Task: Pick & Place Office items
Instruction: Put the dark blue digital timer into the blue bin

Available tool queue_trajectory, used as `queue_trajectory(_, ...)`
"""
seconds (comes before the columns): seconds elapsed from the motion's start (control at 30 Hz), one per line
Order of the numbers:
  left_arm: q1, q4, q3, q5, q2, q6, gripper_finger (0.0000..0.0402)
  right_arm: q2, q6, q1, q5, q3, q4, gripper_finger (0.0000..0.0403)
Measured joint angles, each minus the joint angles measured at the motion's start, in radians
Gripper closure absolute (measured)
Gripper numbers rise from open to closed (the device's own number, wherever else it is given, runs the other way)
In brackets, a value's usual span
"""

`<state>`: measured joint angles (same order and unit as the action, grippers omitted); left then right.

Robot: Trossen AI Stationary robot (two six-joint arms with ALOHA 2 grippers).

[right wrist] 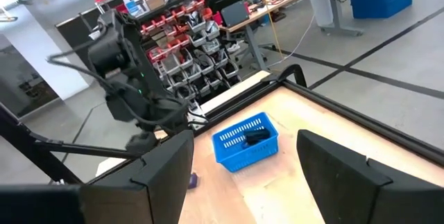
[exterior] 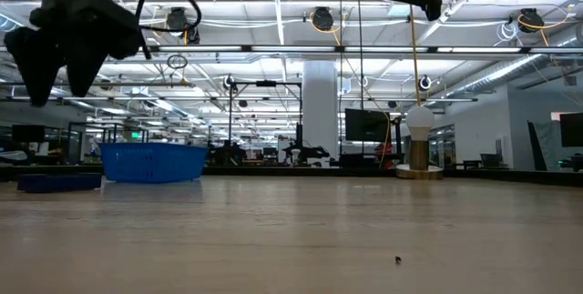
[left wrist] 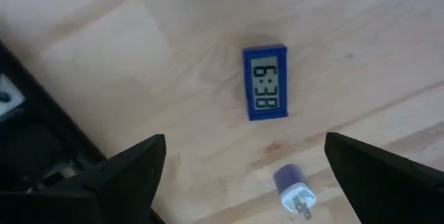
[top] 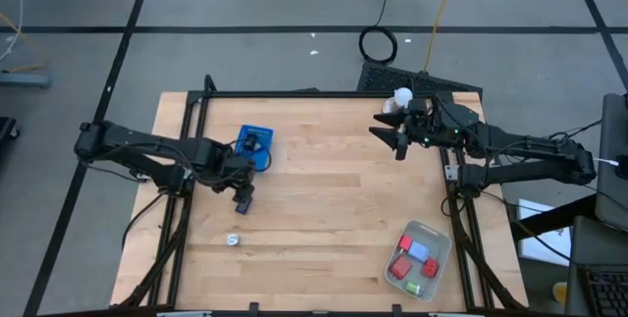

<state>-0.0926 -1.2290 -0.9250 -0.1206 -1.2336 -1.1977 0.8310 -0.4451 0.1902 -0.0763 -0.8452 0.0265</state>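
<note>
A clear tray (top: 439,241) sits near the front right corner of the wooden worktop (top: 324,189). Inside it lie red blocks (top: 401,269), a blue bit (top: 420,251) and a small green piece (top: 412,287), all close together.

Near the front left part of the worktop, a small silvery-white plug (top: 234,240) lies by itself. In the left wrist view this plug (left wrist: 294,189) has a blue round end and lies just beside a little blue clock (left wrist: 264,82) that shows numbers on its face. The clock lies flat on the wood.

The left gripper (top: 242,199) hangs above the left side of the worktop, over the clock and the plug. Its fingers (left wrist: 125,175) are spread wide apart and have nothing between them.

A bit farther back on the left sits a blue basket (top: 254,144) with something dark inside. In the low view the basket (exterior: 153,161) stands on the wood, and a flat dark blue thing (exterior: 57,182) lies beside it.

The right gripper (top: 398,143) hangs high over the back right part of the worktop. Its fingers (right wrist: 164,165) are partly open and hold nothing. Past them, the right wrist view shows the blue basket (right wrist: 245,141) and the left arm (right wrist: 128,68).

A white knob-topped stand (top: 400,98) is at the back right edge, close to the right gripper.
</note>
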Motion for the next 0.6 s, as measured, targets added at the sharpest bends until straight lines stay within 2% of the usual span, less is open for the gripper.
queue_trajectory(0.23, 0.008, 0.123, 0.098, -0.01, -0.001, -0.041, 0.0005, 0.0, -0.023, 0.0, -0.001, 0.0, 0.0, 0.0151)
queue_trajectory(0.6, 0.007, 0.195, 0.132, 0.05, -0.027, -0.12, 0.0005, 0.0, -0.038, 0.0, -0.005, 0.0, 0.0, 0.0151)
